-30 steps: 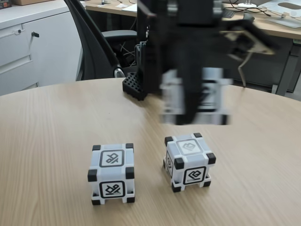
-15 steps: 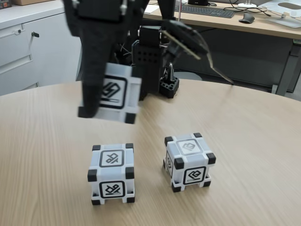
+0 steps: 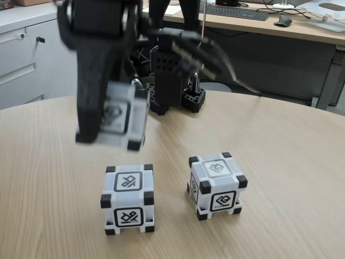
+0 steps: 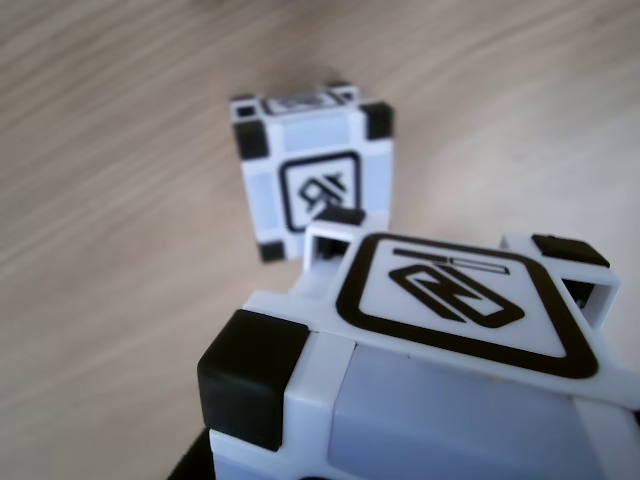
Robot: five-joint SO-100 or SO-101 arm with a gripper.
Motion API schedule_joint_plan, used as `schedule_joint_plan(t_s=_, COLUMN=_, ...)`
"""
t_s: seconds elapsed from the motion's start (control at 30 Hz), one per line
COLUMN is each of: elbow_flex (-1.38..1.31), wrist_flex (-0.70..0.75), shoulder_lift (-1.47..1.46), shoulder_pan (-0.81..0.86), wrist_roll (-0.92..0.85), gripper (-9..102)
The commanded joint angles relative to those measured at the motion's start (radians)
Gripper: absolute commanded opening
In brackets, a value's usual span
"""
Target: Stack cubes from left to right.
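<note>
Above the table (image 3: 280, 162), tilted held cube (image 3: 123, 120).

- Table (image 3: 291, 162): pale wood-grain top, smooth and matt, with a faint sheen.
- Cubes: smooth white-grey plastic with black corner blocks, slightly glossy — the held cube (image 3: 123, 117), the left cube (image 3: 128, 198) and the right cube (image 3: 215, 185).
- Close up in the other view, the held cube (image 4: 430, 350) has glossy white faces and matt black corners.
- Gripper (image 3: 108, 121): matt black plastic.
- Cabinet (image 3: 32, 54): smooth pale grey finish.
</note>
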Motion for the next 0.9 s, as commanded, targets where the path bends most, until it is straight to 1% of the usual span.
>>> schedule_joint_plan(t_s=0.0, elbow_flex=-0.029, wrist_flex=-0.011, shoulder_lift=-0.020, shoulder_pan=0.008, wrist_roll=0.006, gripper=0)
schedule_joint_plan(t_s=0.87, elbow_flex=-0.026, wrist_flex=-0.011, shoulder_lift=-0.127, shoulder_pan=-0.012, wrist_roll=0.069, gripper=0)
